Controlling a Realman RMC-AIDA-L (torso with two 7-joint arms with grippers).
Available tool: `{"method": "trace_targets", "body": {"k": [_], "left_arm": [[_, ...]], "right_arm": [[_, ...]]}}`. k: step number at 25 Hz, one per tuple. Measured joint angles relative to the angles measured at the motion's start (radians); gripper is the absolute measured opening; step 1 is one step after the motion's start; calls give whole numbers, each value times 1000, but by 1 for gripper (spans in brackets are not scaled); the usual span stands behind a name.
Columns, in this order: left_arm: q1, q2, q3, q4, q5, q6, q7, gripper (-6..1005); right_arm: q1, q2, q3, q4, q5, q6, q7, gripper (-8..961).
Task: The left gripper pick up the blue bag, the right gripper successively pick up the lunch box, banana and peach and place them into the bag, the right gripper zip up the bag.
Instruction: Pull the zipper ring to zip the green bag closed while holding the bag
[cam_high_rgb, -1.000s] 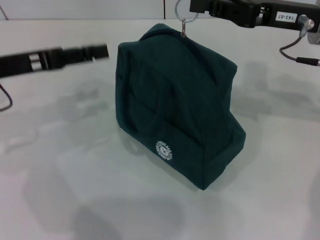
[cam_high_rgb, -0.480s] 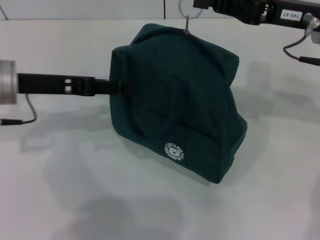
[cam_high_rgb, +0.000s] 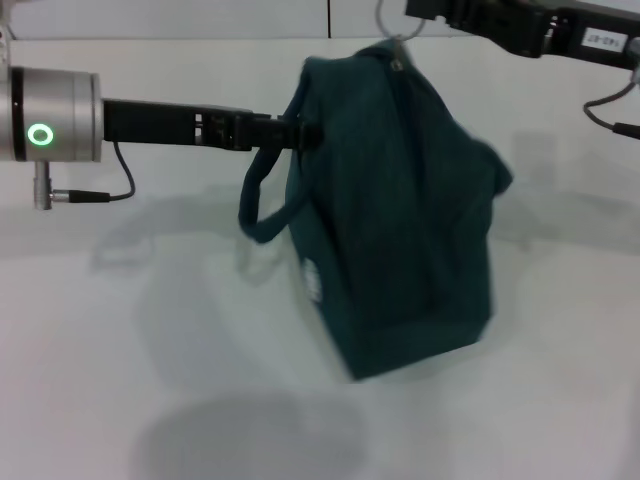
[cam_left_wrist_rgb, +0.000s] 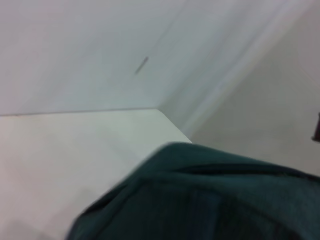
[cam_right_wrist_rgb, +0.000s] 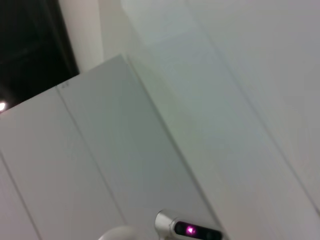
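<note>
A dark teal-blue bag (cam_high_rgb: 400, 210) hangs between two robot arms above a white table (cam_high_rgb: 120, 350), its base just over or brushing the surface; which, I cannot tell. The left gripper (cam_high_rgb: 300, 132) reaches in from the side and meets the bag's upper edge where a loose carry strap (cam_high_rgb: 262, 205) loops down; its grip appears closed on fabric there. The right gripper (cam_high_rgb: 420, 12) sits at the top edge of the head view, beside the metal pull ring (cam_high_rgb: 392, 22) on the zipper; how its fingers stand I cannot tell.

The risk looks plain: the bag is tilted and bulging, and a pull on the ring against a one-sided hold could swing it, slip the fabric free or jam the zipper in bunched cloth.

The bag is soft and slumped, with a white round logo (cam_high_rgb: 311, 280) on one face. No lunch box, banana or peach is visible.
</note>
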Motion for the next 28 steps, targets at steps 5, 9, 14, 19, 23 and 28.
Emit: {"method": "trace_targets", "body": {"k": [5,9,14,19,23,28], "left_arm": [[39,4,-81,0,-5,-46,-11,823],[83,17,-132,3,-5,-53,-12,823],[132,19,-215,8,-11,-53,16,822],[174,22,-220,12,-61,-50,54,822],[205,22,-211,57,-77,-11,59,821],[210,22,-197,198,-2,71,-57,821]], "right_arm": [[-51,0,-2,-31,25,8,-19,22],[-49,2,-23,-26,26,24,-39,24],[-46,7,-80,-19,32,62,-71,25],[-40,9,-151,-5,57,117,-115,27],[-22,9,-193,-4,63,160,-128,28],[2,11,-229,0,75,213,-149,30]]}}
